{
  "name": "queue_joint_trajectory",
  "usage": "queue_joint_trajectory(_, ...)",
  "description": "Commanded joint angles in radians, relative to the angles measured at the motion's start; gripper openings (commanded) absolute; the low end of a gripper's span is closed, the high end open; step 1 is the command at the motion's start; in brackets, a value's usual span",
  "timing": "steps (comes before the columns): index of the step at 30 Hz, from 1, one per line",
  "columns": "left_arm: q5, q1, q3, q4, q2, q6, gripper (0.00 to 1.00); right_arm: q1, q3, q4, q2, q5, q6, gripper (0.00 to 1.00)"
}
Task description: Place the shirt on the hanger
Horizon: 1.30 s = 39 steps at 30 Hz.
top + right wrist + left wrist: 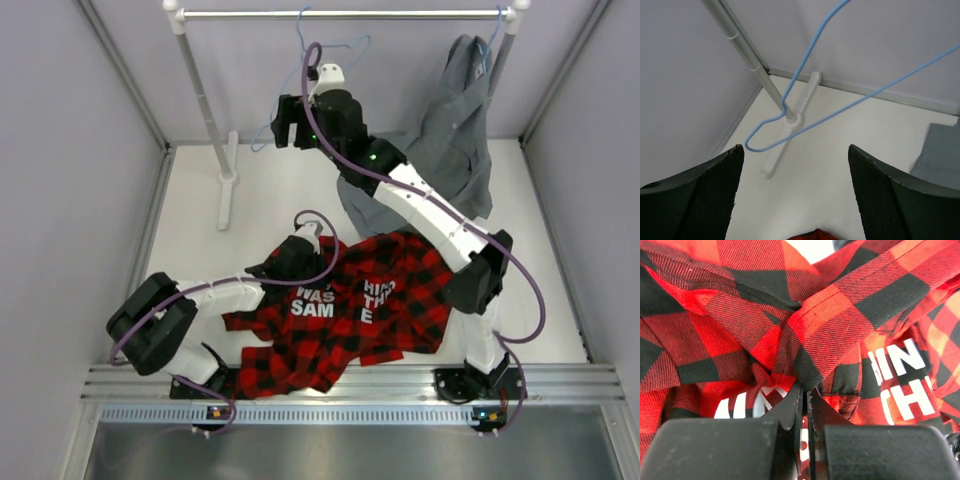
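Note:
The shirt, red-and-black plaid with white block lettering, lies crumpled on the white table near the front. My left gripper sits on its upper left part, shut on a bunched fold of the plaid shirt; in the left wrist view my left gripper has its jaws pressed together on cloth. The hanger, thin light-blue wire, hangs bare from the rail. My right gripper is raised beside it, open. In the right wrist view the hanger hangs ahead of my right gripper, untouched.
A white rack rail spans the back, its left post standing on a foot. A grey shirt hangs at the rail's right end and drapes onto the table. Grey walls enclose three sides.

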Motion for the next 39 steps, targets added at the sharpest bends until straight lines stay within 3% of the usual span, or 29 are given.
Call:
queue_joint_trajectory(1, 0.029, -0.002, -0.018, 0.1, 0.022, -0.019, 0.0, 0.018, 0.1, 0.091, 0.041, 0.001, -0.048, 0.81)
queue_joint_trajectory(6, 0.035, -0.002, -0.028, 0.11, 0.037, -0.019, 0.0, 0.018, 0.132, 0.13, 0.09, -0.004, -0.053, 0.81)
queue_joint_trajectory(11, 0.032, -0.002, -0.025, 0.11, 0.039, -0.019, 0.0, 0.009, 0.272, 0.137, 0.199, 0.01, -0.05, 0.79)
queue_joint_trajectory(14, 0.032, -0.002, -0.022, 0.107, 0.025, -0.023, 0.0, 0.004, 0.29, 0.196, 0.256, 0.067, -0.076, 0.76)
queue_joint_trajectory(17, 0.045, -0.002, -0.016, 0.105, 0.017, -0.023, 0.0, -0.01, 0.307, 0.243, 0.287, 0.104, -0.067, 0.65)
queue_joint_trajectory(24, 0.056, -0.002, -0.037, 0.105, 0.005, -0.011, 0.0, -0.014, 0.287, 0.315, 0.272, 0.185, -0.131, 0.53)
queue_joint_trajectory(30, 0.058, -0.002, -0.044, 0.113, 0.017, -0.009, 0.0, -0.011, 0.162, 0.337, 0.181, 0.24, -0.145, 0.5)
queue_joint_trajectory(37, 0.067, -0.002, -0.05, 0.125, 0.009, -0.019, 0.0, -0.027, 0.18, 0.317, 0.187, 0.239, -0.151, 0.48)
queue_joint_trajectory(39, 0.07, -0.002, -0.051, 0.127, 0.003, -0.019, 0.0, -0.037, 0.218, 0.28, 0.209, 0.23, -0.128, 0.4)
